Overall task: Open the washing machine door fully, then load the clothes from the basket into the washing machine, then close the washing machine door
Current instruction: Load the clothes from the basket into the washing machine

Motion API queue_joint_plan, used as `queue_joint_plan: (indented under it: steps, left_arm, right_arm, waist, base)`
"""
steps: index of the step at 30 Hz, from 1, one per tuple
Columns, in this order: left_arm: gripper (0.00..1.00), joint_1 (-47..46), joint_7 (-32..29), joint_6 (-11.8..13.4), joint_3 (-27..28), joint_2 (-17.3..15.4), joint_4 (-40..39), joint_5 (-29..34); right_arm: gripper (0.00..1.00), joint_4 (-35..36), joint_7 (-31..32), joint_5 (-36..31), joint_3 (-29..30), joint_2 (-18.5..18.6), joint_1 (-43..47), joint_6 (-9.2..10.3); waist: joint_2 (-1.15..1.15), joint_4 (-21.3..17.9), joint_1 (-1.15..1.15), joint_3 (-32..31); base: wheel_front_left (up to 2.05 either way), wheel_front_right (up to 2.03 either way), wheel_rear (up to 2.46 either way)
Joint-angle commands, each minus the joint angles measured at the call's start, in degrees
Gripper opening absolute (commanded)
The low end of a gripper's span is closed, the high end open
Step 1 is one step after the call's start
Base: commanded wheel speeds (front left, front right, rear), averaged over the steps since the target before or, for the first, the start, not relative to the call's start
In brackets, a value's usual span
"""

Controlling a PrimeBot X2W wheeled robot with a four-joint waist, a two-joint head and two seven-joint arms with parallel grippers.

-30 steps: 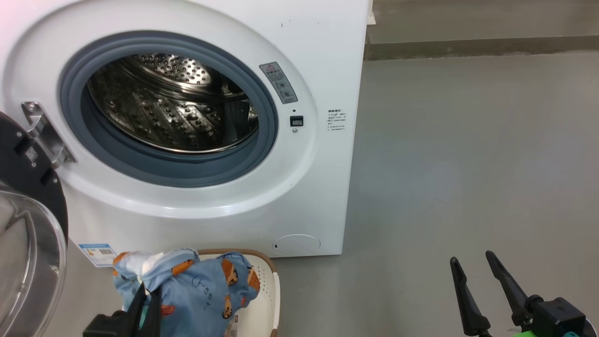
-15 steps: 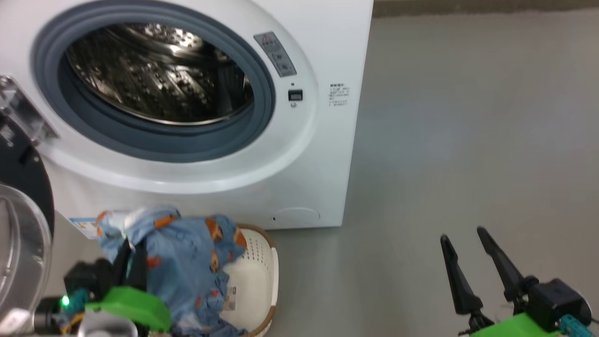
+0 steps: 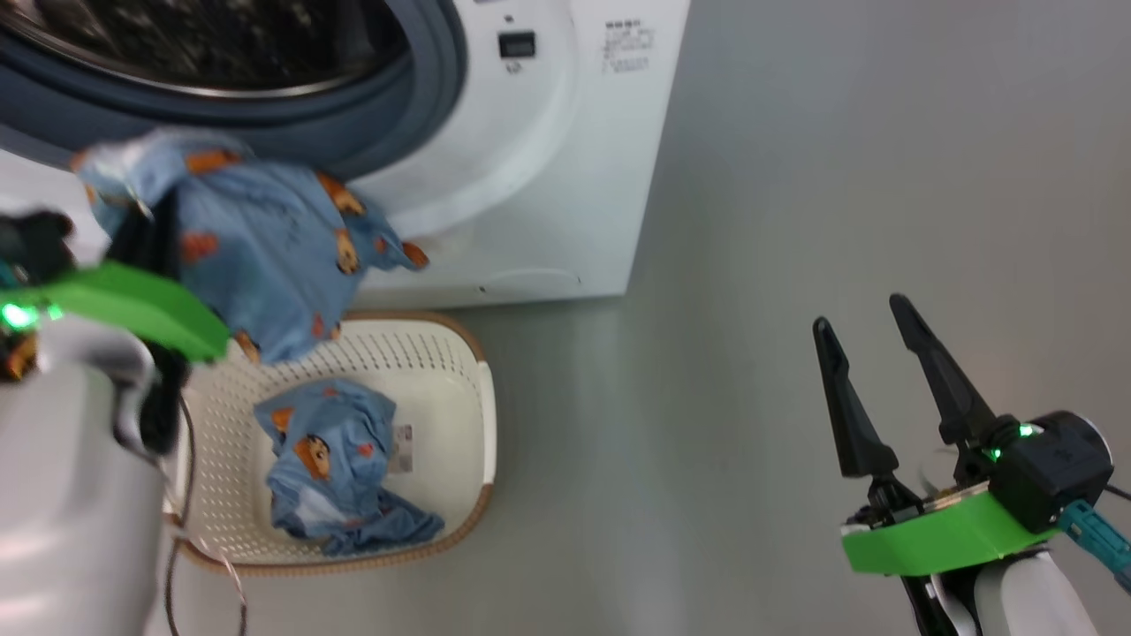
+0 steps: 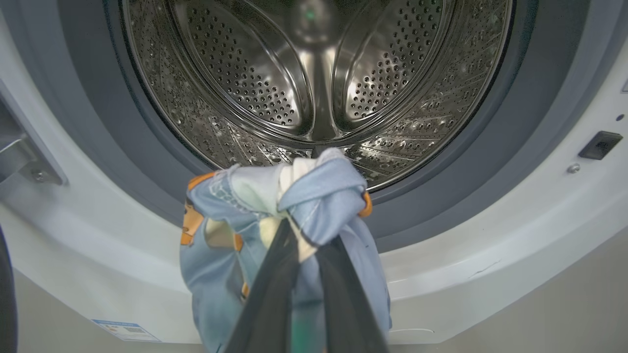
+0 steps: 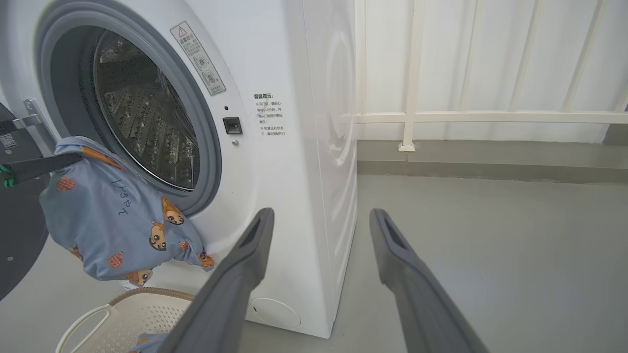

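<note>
Grey concrete floor (image 3: 795,177), white railing (image 5: 414,73) behind; washing machine door (image 5: 19,220) hangs open, left gripper (image 4: 306,245) fingers clamp the clothes (image 3: 256,247) at the washing machine (image 3: 548,177) mouth above the basket (image 3: 459,371), one piece lying in it, right gripper (image 3: 857,311) fingers spread, empty.

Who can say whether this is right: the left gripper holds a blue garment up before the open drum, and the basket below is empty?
Not quite. The basket is not empty: a second blue garment lies in it, as the head view shows. The left gripper does hold a blue garment up before the open drum.
</note>
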State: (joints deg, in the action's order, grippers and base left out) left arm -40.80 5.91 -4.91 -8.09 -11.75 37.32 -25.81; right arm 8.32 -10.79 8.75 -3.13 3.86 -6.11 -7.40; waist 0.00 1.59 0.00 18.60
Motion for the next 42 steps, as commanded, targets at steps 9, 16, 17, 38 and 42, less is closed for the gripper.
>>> queue_joint_plan:
  steps: [9,16,17,38,42]
  left_arm:
    - [0.0,-18.87,-9.36,-2.34,1.27,-9.23,5.04,-4.69]
    - [0.0,-27.2,-15.93,-2.54,-0.3,-15.01,7.55,-6.36]
    - [0.0,-28.15,-16.62,-2.55,-0.54,-15.91,7.7,-6.59]
    - [0.0,-45.43,-1.48,1.37,-0.55,-25.83,6.4,-0.3]
    - [0.0,-48.95,4.25,2.87,-1.68,-26.63,6.2,2.78]
  right_arm:
    - [1.0,-1.41,-3.08,0.61,-3.27,-0.37,-6.26,-0.09]
    - [1.0,-3.26,-3.99,1.44,-4.99,-0.7,-9.18,-0.09]
    - [1.0,-3.46,-4.05,1.62,-5.11,-0.74,-9.46,-0.09]
    - [1.0,-2.48,-4.2,5.75,-6.04,-0.97,-11.01,-0.09]
    - [1.0,-2.42,-4.2,6.08,-6.38,-0.98,-11.78,-0.09]
  waist:
    - [0.0,-6.7,0.0,14.8]
    - [0.0,-10.64,0.0,18.74]
    - [0.0,-11.26,0.0,19.22]
    - [0.0,-17.28,0.0,25.12]
    - [0.0,-17.21,0.0,26.07]
  base:
    - [0.0,0.0,0.0]
    - [0.0,0.0,0.0]
    - [0.0,0.0,0.0]
    - [0.0,0.0,0.0]
    - [0.0,0.0,0.0]
